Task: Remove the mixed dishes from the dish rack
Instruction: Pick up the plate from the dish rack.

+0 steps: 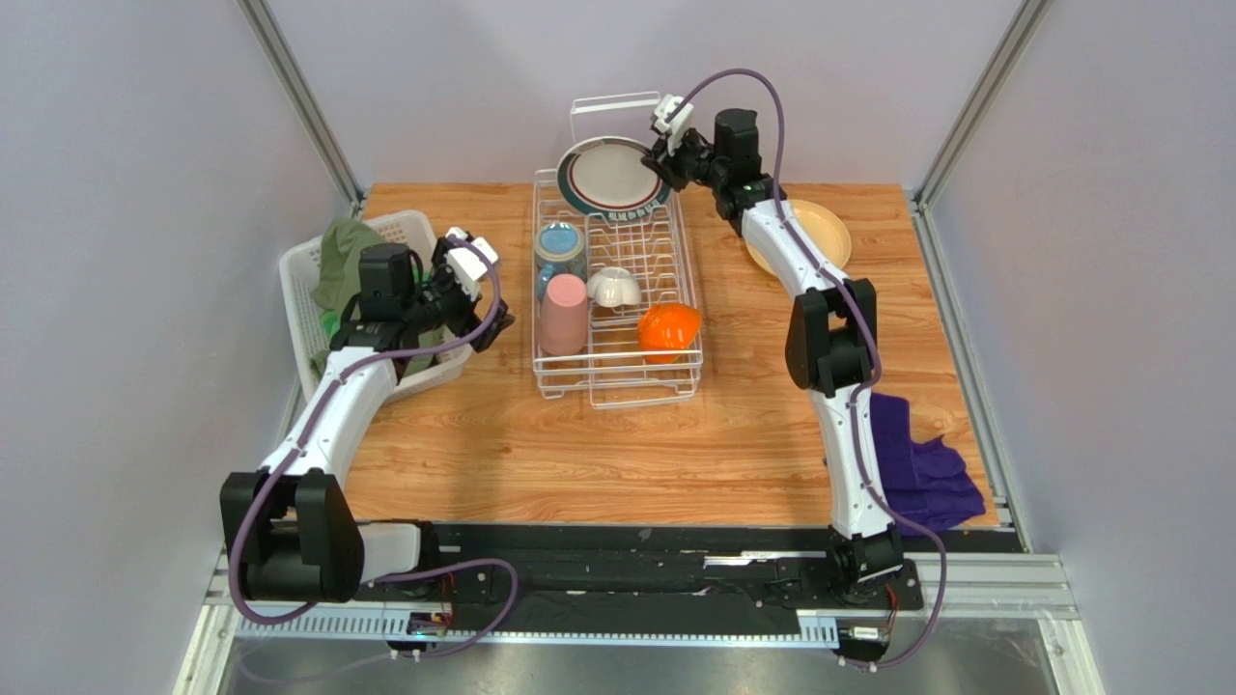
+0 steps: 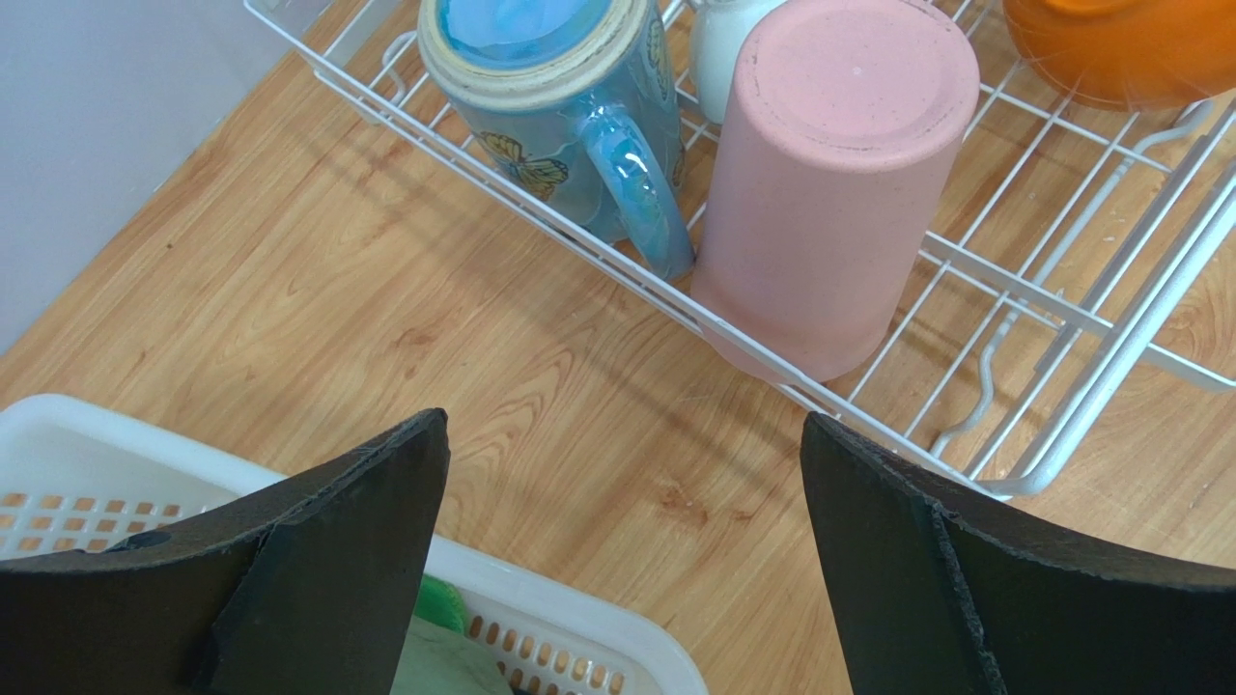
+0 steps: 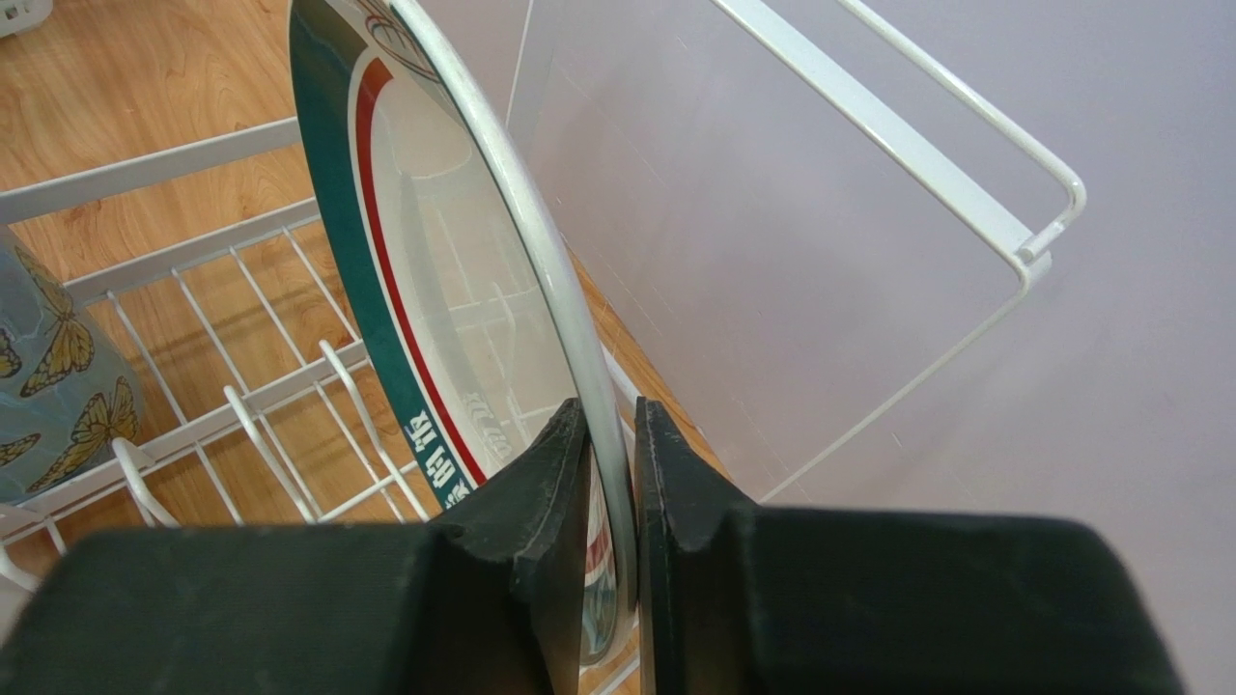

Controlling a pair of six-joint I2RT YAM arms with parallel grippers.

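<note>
The dark-rimmed white plate (image 3: 435, 290) stands on edge at the far end of the dish rack (image 1: 617, 380), by the clear panel (image 3: 755, 217). That leaves its rim exposed, and the right arm (image 1: 791, 254) has its jaws pinched on it, probably to lift it out. The rim lettering is too skewed to read. The left arm (image 1: 341, 398), jaws wide, hovers by the butterfly mug (image 2: 559, 102).

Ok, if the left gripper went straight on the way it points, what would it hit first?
Most likely the near rail of the white wire dish rack, with the upturned pink cup and blue patterned mug behind. Depth is unclear: if the left gripper angles down, the wooden table comes first.
</note>
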